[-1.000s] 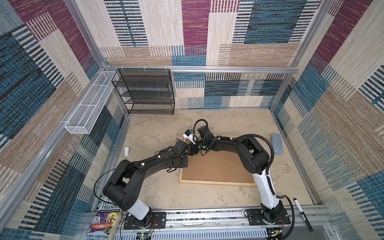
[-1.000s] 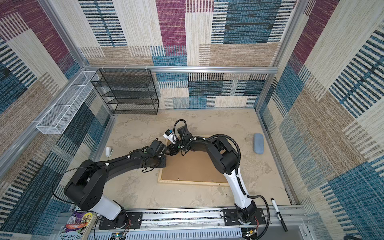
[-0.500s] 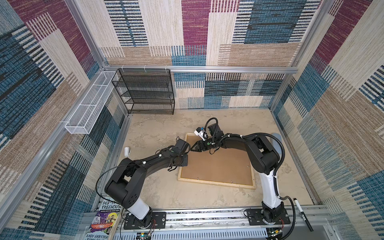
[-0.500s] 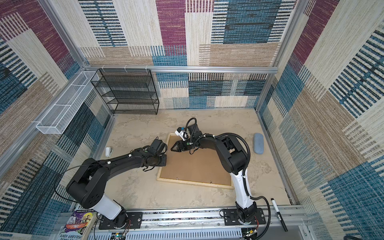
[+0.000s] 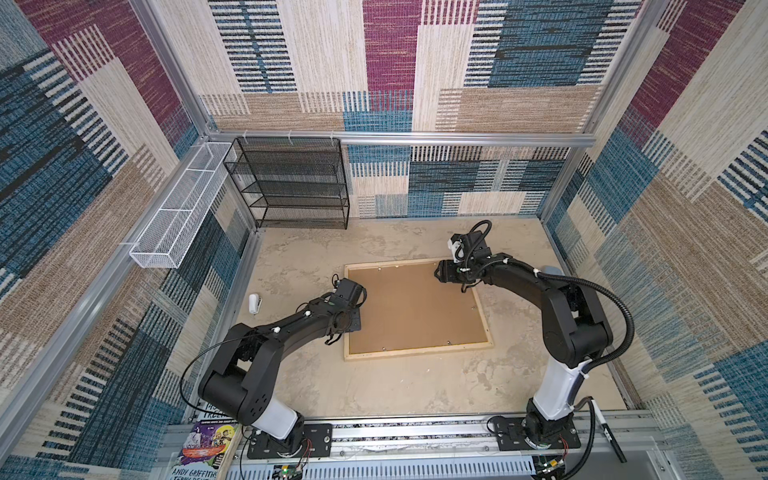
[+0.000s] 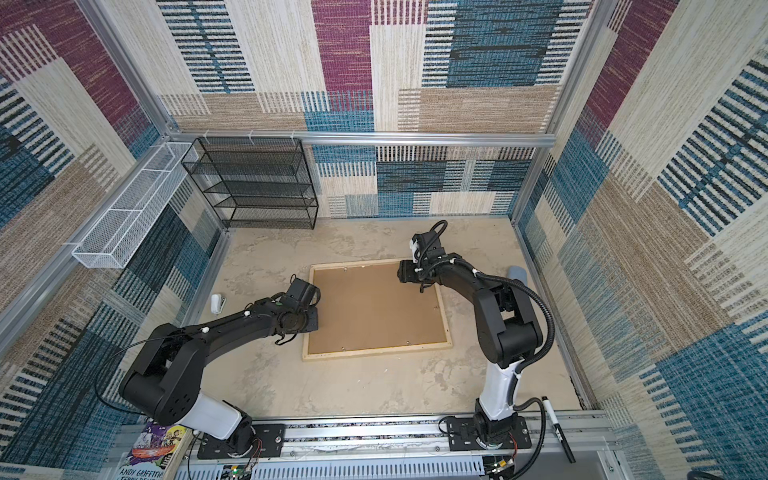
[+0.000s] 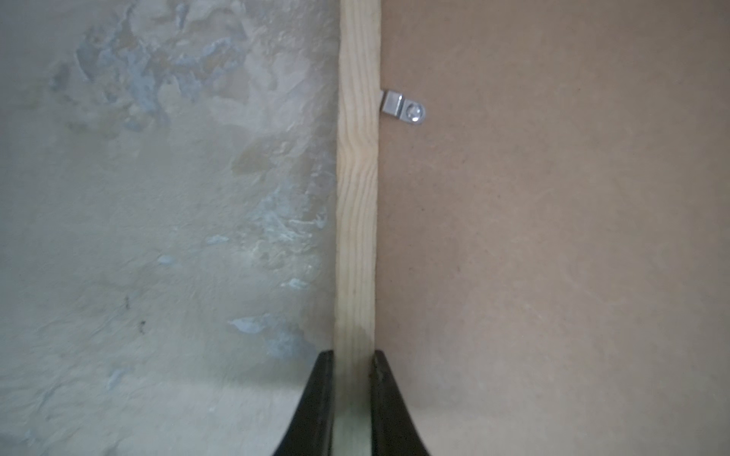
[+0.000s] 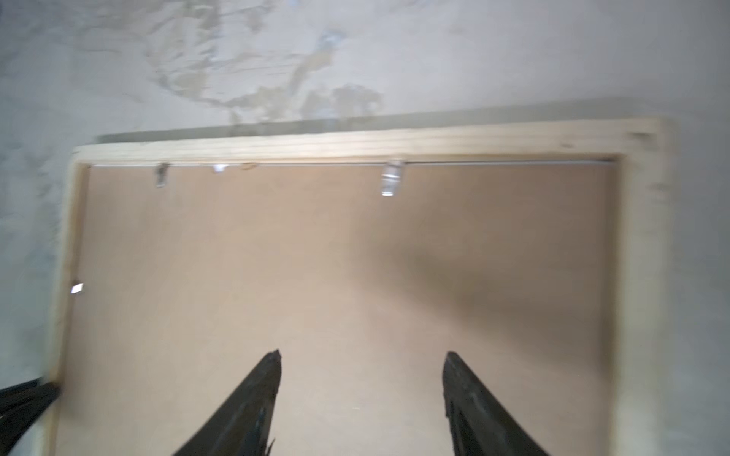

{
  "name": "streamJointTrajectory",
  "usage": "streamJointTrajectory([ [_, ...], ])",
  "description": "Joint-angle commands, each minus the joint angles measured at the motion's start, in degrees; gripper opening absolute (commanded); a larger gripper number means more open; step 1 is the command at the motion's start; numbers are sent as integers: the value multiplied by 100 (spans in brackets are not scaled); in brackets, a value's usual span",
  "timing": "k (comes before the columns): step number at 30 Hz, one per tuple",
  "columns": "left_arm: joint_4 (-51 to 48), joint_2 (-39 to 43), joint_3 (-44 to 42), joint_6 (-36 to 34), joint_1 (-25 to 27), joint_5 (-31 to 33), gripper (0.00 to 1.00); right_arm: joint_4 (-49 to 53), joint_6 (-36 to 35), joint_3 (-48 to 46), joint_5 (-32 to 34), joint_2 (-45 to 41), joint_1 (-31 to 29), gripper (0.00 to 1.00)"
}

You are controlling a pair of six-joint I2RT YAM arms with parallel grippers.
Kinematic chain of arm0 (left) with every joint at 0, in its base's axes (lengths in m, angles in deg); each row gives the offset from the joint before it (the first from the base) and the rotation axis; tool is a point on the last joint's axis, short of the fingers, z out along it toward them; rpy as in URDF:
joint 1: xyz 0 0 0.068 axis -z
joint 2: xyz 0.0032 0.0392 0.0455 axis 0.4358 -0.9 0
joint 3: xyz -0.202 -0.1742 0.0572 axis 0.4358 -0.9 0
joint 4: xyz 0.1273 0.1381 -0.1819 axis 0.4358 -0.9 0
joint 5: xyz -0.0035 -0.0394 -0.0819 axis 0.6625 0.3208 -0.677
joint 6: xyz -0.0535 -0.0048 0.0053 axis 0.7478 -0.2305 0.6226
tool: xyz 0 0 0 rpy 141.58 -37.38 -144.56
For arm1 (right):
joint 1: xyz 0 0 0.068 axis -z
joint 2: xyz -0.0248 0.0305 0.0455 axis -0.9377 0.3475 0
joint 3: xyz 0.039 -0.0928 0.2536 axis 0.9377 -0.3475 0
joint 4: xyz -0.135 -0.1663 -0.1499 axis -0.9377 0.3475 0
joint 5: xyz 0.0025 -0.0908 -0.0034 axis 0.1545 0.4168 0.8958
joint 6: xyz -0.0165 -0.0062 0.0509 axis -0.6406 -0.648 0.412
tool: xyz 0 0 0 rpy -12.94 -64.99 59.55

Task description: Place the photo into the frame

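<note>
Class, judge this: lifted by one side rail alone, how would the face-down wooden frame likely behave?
Probably stiff: the frame has straight wooden rails and a flat backing board. Likely to tilt from the left gripper, which pinches one rail. Metal clips should retain the board.

A black wire-mesh shelf rack (image 5: 291,183) stands against the far wall, left. A long white wire-mesh basket (image 5: 183,208) hangs on the left wall. A small white object (image 5: 254,302) lies left. A black marker pen (image 5: 606,432) lies near right, and colourful paperback books (image 5: 203,446) near left.
</note>
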Motion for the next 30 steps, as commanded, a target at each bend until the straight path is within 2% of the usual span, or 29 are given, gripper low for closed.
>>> streamJointTrajectory([
  [1, -242, 31, 68, -218, -15, 51, 28, 304, -124, -116, 827, -65, 99, 66],
  [10, -278, 137, 184, -153, -16, -94, 39, 337, -236, -398, 1022, -221, 336, 60],
  [23, -27, 1628, -364, -333, 123, -327, 49, 312, -265, -363, 977, 70, 401, 40],
  [30, 49, 1915, -443, -437, 328, -351, 51, 406, -267, -345, 1142, 27, 401, 34],
])
